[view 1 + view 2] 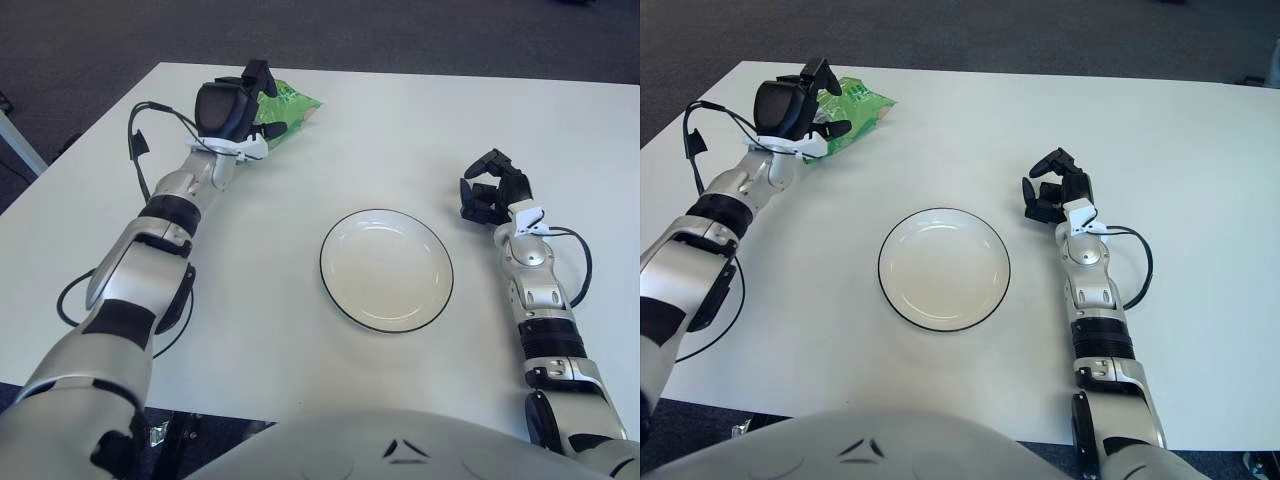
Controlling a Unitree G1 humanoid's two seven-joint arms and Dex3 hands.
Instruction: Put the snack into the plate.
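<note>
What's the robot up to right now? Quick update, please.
Left hand over snack, no grip visible. Right hand idle right of plate. Path clear.
</note>
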